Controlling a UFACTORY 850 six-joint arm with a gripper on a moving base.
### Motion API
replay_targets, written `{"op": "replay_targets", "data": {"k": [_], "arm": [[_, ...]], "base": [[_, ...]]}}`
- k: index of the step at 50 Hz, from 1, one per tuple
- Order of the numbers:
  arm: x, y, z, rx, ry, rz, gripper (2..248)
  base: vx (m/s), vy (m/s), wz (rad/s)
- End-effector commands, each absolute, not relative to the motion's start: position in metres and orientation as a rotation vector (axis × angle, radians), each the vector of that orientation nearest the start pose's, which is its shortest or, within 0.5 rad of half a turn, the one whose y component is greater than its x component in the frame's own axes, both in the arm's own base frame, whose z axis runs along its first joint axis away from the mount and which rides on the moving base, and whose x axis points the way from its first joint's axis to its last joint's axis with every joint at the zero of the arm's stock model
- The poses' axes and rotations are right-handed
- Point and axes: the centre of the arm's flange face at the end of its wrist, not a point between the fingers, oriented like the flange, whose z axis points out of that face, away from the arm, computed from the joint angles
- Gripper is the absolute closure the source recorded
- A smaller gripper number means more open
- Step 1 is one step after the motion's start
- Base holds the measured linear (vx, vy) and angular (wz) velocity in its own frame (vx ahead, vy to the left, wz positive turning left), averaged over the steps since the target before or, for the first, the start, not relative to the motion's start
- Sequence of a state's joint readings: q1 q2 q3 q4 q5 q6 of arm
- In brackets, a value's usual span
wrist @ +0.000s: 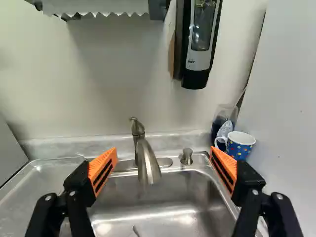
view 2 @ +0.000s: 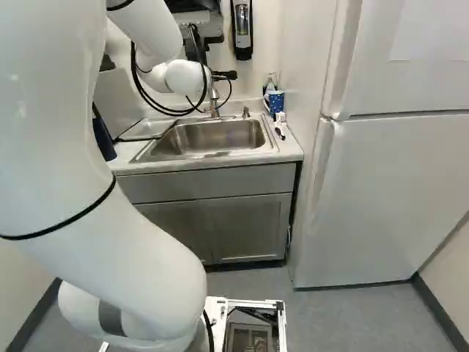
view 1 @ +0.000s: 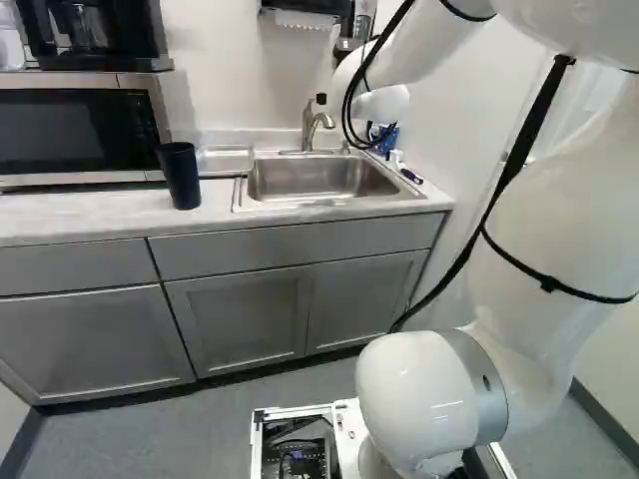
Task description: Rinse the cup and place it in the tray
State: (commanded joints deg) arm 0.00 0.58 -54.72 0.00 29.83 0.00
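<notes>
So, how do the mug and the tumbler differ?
Shape: mug squat, with a handle; tumbler tall, tapered, no handle visible.
Look: mug blue with coloured dots, white inside; tumbler plain and dark.
Place: mug behind the sink's far corner; tumbler on the sink's other side, by the microwave.
Both stand upright.

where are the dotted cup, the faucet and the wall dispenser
dotted cup (wrist: 241, 150): wrist view, its blue side
faucet (wrist: 148, 165): wrist view, its spout
wall dispenser (view 2: 242, 33): right base view, its front
</notes>
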Motion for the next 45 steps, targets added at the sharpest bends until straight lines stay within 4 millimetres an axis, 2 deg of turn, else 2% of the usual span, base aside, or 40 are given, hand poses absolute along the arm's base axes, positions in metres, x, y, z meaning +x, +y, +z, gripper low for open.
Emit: {"op": "replay_targets", "data": {"k": [21,45], "arm": [[0.5213,0.0,0.6272,-2.314,0.0,-2.125,3],[0.5213,0.0,0.6272,-2.314,0.0,-2.125,3]], "base": [[0.1,-0.077,0.16],[0.065,-0.044,0.125]]}}
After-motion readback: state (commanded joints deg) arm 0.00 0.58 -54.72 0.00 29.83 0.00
